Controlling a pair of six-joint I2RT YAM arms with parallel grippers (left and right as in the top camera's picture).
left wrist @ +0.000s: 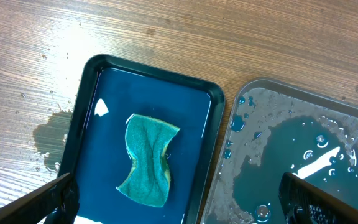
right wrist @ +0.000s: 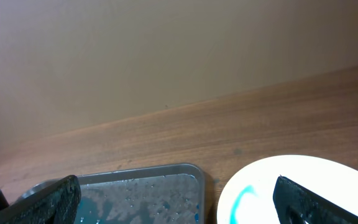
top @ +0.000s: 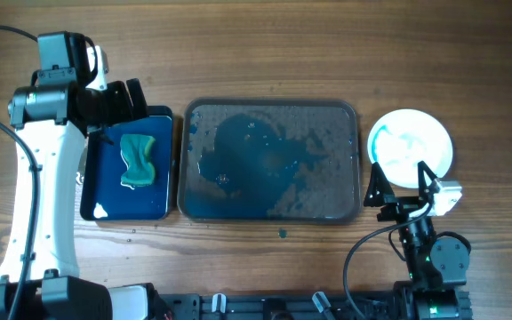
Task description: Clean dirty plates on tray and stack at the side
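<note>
Two pincers, both spread apart: left gripper (top: 123, 111) hung over sponge (top: 137, 160) in blue tray (top: 169, 169); right gripper (top: 401, 182) sat just beside plates (top: 412, 142), right of tray (top: 272, 101). Tray held only teal water. Top plate showed smears, so wiping was likely unfinished.

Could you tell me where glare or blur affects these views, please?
Left wrist: white glare patches on the wet blue tray and on the puddle in the grey tray; overhead: the plate looks washed out; right wrist: its fingers are dark and blurred at the bottom edge.
</note>
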